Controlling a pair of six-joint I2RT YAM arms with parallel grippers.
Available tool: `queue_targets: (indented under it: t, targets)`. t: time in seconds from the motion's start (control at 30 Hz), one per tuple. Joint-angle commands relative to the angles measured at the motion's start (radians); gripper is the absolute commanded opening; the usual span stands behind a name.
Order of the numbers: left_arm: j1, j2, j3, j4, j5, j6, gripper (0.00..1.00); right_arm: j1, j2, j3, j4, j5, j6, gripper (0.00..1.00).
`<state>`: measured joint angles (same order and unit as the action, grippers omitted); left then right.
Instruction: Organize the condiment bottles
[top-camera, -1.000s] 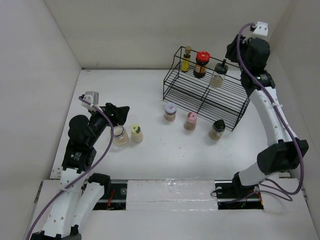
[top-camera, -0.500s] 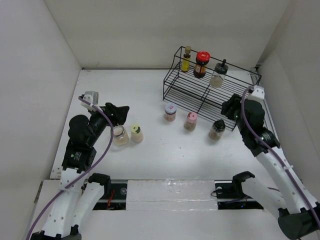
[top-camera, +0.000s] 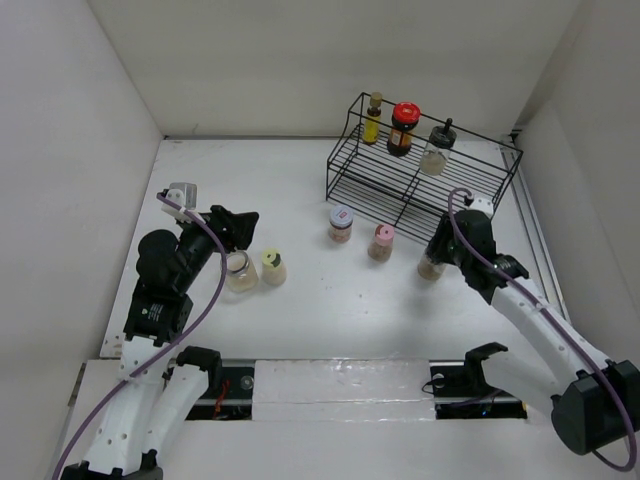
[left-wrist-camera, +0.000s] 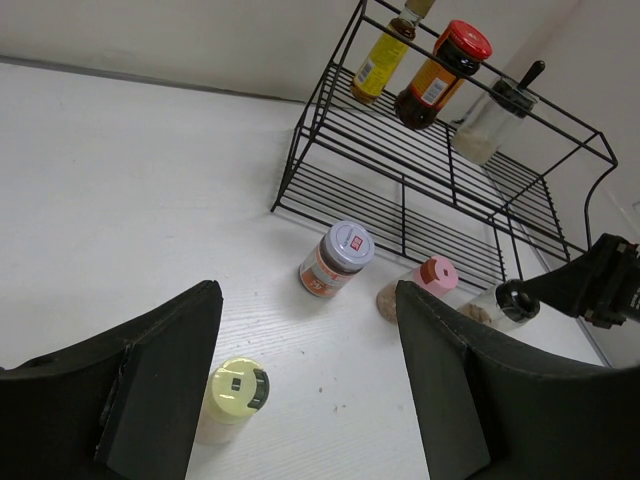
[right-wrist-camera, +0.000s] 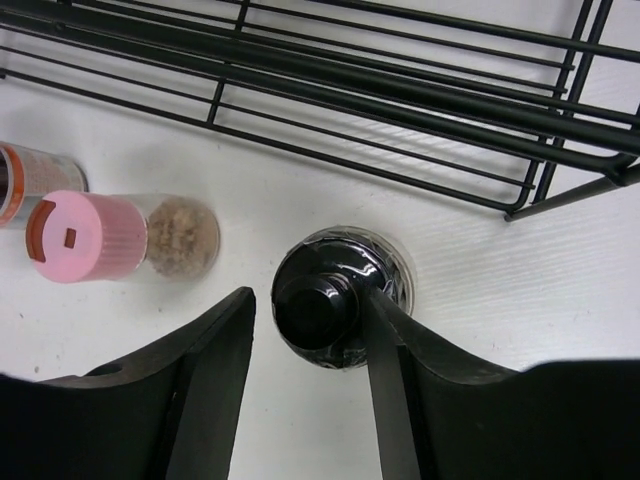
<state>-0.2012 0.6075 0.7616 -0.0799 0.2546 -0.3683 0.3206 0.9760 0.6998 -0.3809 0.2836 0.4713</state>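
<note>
Three condiment bottles stand on the black wire rack (top-camera: 420, 185): a yellow one (top-camera: 373, 117), a red-capped one (top-camera: 403, 128) and a black-topped one (top-camera: 438, 148). On the table in front stand a bluish-white-capped jar (top-camera: 341, 223), a pink-capped bottle (top-camera: 381, 241) and a black-capped bottle (top-camera: 432, 264). My right gripper (right-wrist-camera: 308, 300) is open around that black cap (right-wrist-camera: 318, 308); its right finger touches the cap and the left one stands apart. At the left, my left gripper (left-wrist-camera: 305, 310) is open and holds nothing. A pale-yellow-capped bottle (left-wrist-camera: 235, 390) sits by its left finger, with a clear jar (top-camera: 240, 270) beside it.
White walls close in the table at the left, back and right. The rack's lower shelf (right-wrist-camera: 400, 90) lies just beyond the black-capped bottle. The pink-capped bottle (right-wrist-camera: 85, 238) stands close to the left of my right gripper.
My right arm has swung down from above the rack's back right corner to the black-capped bottle on the table, and its jaws have widened slightly. The left arm has not moved.
</note>
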Motion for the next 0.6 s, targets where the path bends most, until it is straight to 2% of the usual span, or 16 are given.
queue_targets:
  t: [0.0, 0.1, 0.17, 0.2, 0.23, 0.33, 0.43, 0.5, 0.53, 0.57]
  targets:
    - [-0.003, 0.000, 0.018, 0.023, 0.002, -0.006, 0.66, 0.000, 0.006, 0.007, 0.082, 0.000, -0.010, 0.53]
    - [-0.003, 0.000, 0.018, 0.023, 0.002, -0.006, 0.66, 0.000, 0.033, 0.017, 0.082, 0.022, -0.010, 0.44]
    - [-0.003, 0.000, 0.018, 0.023, 0.002, -0.006, 0.66, 0.000, 0.044, 0.006, 0.092, 0.045, -0.010, 0.42]
    - [-0.003, 0.000, 0.018, 0.023, 0.002, -0.006, 0.66, 0.000, 0.044, 0.006, 0.093, 0.045, -0.010, 0.35]
    - [-0.003, 0.000, 0.018, 0.023, 0.002, -0.006, 0.66, 0.000, 0.053, 0.006, 0.093, 0.060, -0.010, 0.34]
    - [-0.003, 0.000, 0.018, 0.023, 0.011, -0.006, 0.66, 0.009, 0.062, -0.005, 0.102, 0.094, -0.010, 0.34]
    - [-0.003, 0.000, 0.018, 0.023, 0.011, -0.006, 0.66, 0.021, 0.087, 0.007, 0.102, 0.104, -0.010, 0.45]
    - [-0.003, 0.000, 0.018, 0.023, 0.011, -0.006, 0.66, 0.034, 0.099, 0.016, 0.102, 0.127, -0.019, 0.44]
    - [-0.003, 0.000, 0.018, 0.023, 0.011, -0.006, 0.66, 0.044, 0.111, 0.017, 0.102, 0.137, -0.019, 0.32]
    - [-0.003, 0.000, 0.018, 0.023, 0.011, -0.006, 0.66, 0.044, 0.112, 0.026, 0.111, 0.137, -0.019, 0.28]
